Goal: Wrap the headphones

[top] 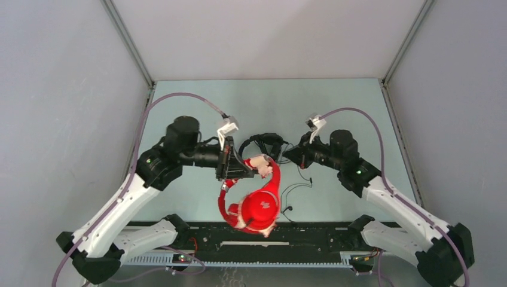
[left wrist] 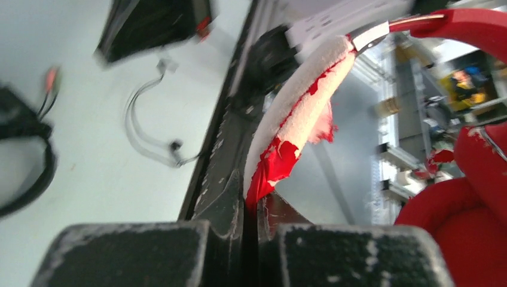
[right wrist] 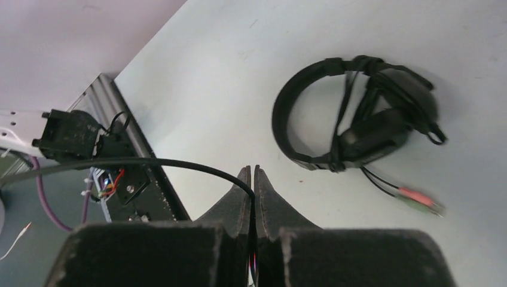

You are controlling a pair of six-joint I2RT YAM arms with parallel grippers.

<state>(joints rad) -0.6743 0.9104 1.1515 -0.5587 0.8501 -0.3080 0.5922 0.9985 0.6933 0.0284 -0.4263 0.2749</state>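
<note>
confirming claw states, technician: what is each one gripping?

reporting, operator: the left claw is clamping the worn white-and-red padding of the red headphones, with no gap showing between its jaws. the right claw is pinching the thin dark cable, and its jaws are likewise pressing together.

asking next: where are the headphones lying?

answering: they are hanging from the left claw at the near edge of the bench, between the two arm bases. the earcups are sitting nearest the bases, and the headband is arcing away from them up to the claw. i cannot tell whether the earcups are resting on anything.

requesting the relation governing the wrap.

supplying it: the long axis of the headphones is running near-to-far, straight out from the left claw's grip. the cable is trailing off the earcups to the right and running through the air up to the right claw. the right arm is therefore the nearer one to the free cable, while the left is serving as the anchor. my judgement is that the right claw is needing to carry the cable crosswise to that axis, around the headband.

flagging any obstruction?

noting one: the black headphones are lying on the bench just beyond both claws, apart from the cable, and may be snagging a wide sweep.
</note>
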